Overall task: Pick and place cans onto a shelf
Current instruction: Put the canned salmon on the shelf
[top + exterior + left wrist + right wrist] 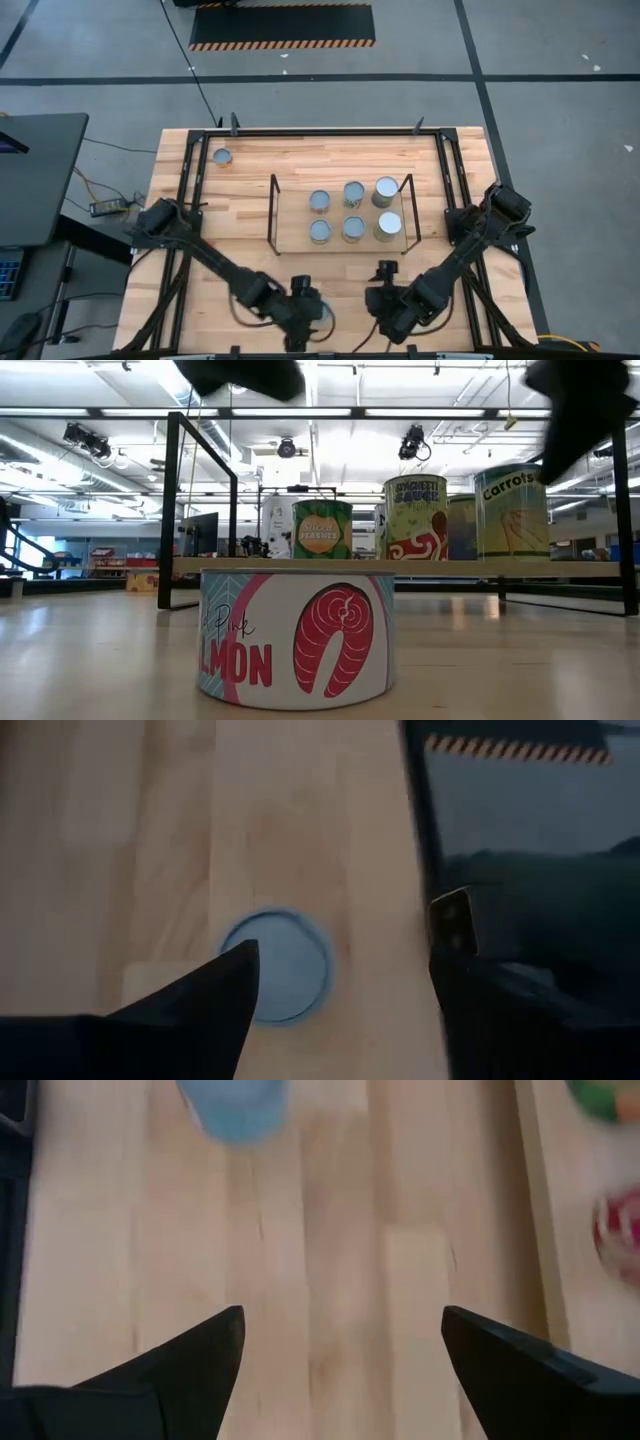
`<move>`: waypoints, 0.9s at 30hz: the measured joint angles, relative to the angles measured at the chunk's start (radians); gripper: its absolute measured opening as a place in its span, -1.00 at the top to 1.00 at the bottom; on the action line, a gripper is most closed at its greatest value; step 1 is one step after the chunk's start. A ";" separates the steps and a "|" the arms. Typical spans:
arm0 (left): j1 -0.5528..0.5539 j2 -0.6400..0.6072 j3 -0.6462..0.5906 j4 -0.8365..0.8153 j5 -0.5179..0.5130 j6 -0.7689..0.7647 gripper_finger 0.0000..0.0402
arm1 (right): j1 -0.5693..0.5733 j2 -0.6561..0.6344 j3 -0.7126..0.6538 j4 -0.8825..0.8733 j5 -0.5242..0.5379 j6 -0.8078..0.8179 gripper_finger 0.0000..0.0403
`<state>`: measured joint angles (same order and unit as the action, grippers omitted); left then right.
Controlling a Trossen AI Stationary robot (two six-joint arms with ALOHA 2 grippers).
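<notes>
Approach step: the open left gripper [340, 980] hovers above a salmon can [283, 966]; next, descend and close; right gripper [343, 1345] moves, open.

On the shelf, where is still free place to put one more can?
The shelf is bare on its left part, between the left wire frame and the nearest cans. Its right part is crowded: six cans in two rows, reaching to the right frame. One can stands alone at the table's far left corner.
</notes>
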<state>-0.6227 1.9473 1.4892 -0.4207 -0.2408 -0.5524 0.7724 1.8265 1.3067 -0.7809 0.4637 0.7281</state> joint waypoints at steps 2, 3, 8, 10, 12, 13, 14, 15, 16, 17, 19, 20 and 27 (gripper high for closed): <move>0.031 0.028 0.011 -0.024 0.051 0.006 -0.49 | 0.022 0.002 0.000 -0.021 0.009 0.070 -0.72; 0.046 0.047 0.016 -0.010 0.073 0.025 -0.48 | 0.034 0.002 -0.001 -0.041 0.013 0.107 -0.72; 0.085 0.082 0.012 0.023 0.095 0.118 -0.48 | 0.070 0.002 -0.025 -0.071 0.022 0.233 -0.72; 0.092 0.085 0.011 0.032 0.131 0.154 -0.48 | 0.081 0.001 -0.029 -0.068 0.023 0.250 -0.72; 0.099 0.085 0.012 0.065 0.149 0.163 -0.48 | 0.090 0.002 -0.030 -0.081 0.025 0.256 -0.72; 0.100 0.084 0.012 0.069 0.153 0.151 -0.48 | 0.091 0.002 -0.031 -0.081 0.025 0.258 -0.72; 0.101 0.084 0.012 0.071 0.172 0.157 -0.48 | 0.093 0.003 -0.031 -0.079 0.025 0.261 -0.72; 0.101 0.084 0.012 0.072 0.192 0.171 -0.48 | 0.093 0.004 -0.031 -0.081 0.025 0.263 -0.72; 0.101 0.084 0.012 0.071 0.205 0.172 -0.48 | 0.093 0.004 -0.031 -0.082 0.025 0.263 -0.72; 0.099 0.084 0.012 0.073 0.213 0.169 -0.49 | 0.093 0.004 -0.031 -0.083 0.025 0.261 -0.72; 0.097 0.084 0.012 0.073 0.237 0.154 -0.52 | 0.092 0.004 -0.031 -0.087 0.025 0.259 -0.72; 0.095 0.084 0.012 0.074 0.250 0.144 -0.54 | 0.092 0.004 -0.031 -0.087 0.026 0.259 -0.72; 0.096 0.120 0.011 0.087 0.272 0.119 -0.81 | 0.081 0.004 -0.031 -0.087 0.026 0.262 -0.72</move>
<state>-0.5262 2.0677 1.5007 -0.3340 0.0311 -0.4335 0.8532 1.8309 1.2758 -0.8677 0.4902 0.9899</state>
